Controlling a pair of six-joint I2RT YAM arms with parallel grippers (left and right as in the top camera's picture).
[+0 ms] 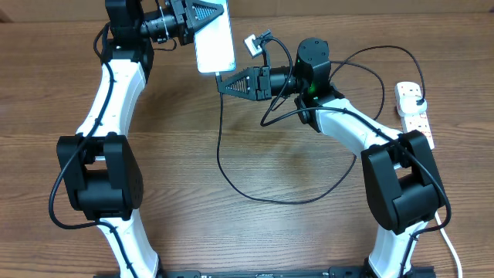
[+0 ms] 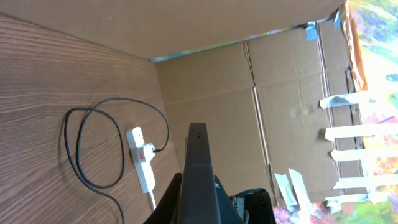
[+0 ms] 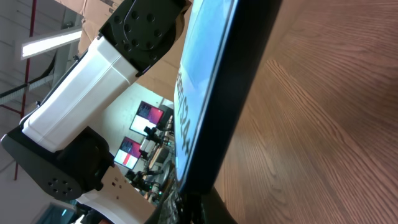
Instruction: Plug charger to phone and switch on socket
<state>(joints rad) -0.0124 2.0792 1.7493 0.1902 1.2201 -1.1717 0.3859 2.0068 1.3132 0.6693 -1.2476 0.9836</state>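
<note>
My left gripper (image 1: 199, 22) is shut on the phone (image 1: 216, 42) and holds it raised at the table's far side, screen up. In the left wrist view the phone (image 2: 200, 168) shows edge-on between the jaws (image 2: 199, 190). My right gripper (image 1: 224, 81) is shut on the charger's connector tip at the phone's near end. In the right wrist view the phone (image 3: 217, 81) fills the frame just above the jaws (image 3: 199, 208); the tip itself is hidden. The black cable (image 1: 270, 199) loops across the table to a plug (image 1: 417, 101) in the white socket (image 1: 414, 116).
The socket (image 2: 143, 168) and cable loop (image 2: 78, 155) also show in the left wrist view, before a cardboard wall (image 2: 249, 81). The socket's thick white cord (image 1: 450, 247) runs off the front right. The left arm (image 3: 93, 68) shows behind the phone.
</note>
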